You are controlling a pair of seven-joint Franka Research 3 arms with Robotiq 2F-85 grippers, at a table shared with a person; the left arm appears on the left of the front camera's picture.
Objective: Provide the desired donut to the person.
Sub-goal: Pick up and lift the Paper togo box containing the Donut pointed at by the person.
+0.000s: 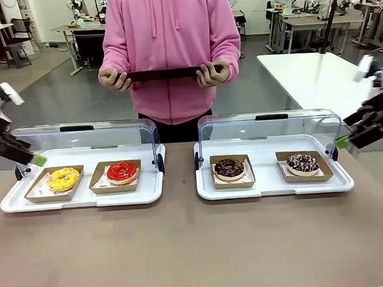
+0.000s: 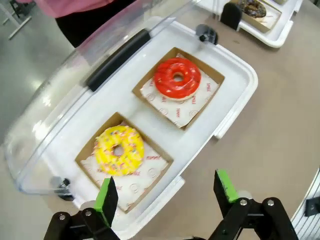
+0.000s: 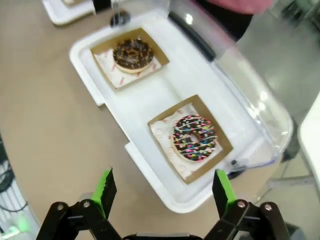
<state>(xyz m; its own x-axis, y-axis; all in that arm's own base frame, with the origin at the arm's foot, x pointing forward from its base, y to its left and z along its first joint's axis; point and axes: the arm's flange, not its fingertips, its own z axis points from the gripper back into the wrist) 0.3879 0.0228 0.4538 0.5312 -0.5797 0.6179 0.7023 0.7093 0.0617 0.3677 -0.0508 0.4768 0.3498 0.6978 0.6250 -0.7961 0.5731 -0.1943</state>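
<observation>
The person [image 1: 170,47] in a pink hoodie stands at the far side, holding a dark flat tray [image 1: 171,73] in both hands. A yellow sprinkled donut [image 1: 63,179] [image 2: 119,150] and a red glazed donut [image 1: 122,172] [image 2: 177,77] lie in card trays in the left case. The right case holds a chocolate donut [image 1: 229,168] [image 3: 133,54] and a chocolate donut with coloured sprinkles [image 1: 303,164] [image 3: 195,138]. My left gripper [image 1: 33,157] [image 2: 165,187] hovers open above the left case's outer end. Above the right case's outer end, my right gripper [image 1: 345,140] [image 3: 162,181] is open and empty.
Both white display cases [image 1: 84,197] [image 1: 272,189] have their clear lids [image 1: 87,133] [image 1: 268,122] swung back towards the person. Bare brown tabletop [image 1: 185,248] lies in front of them. A white table [image 1: 317,77] stands behind on the right.
</observation>
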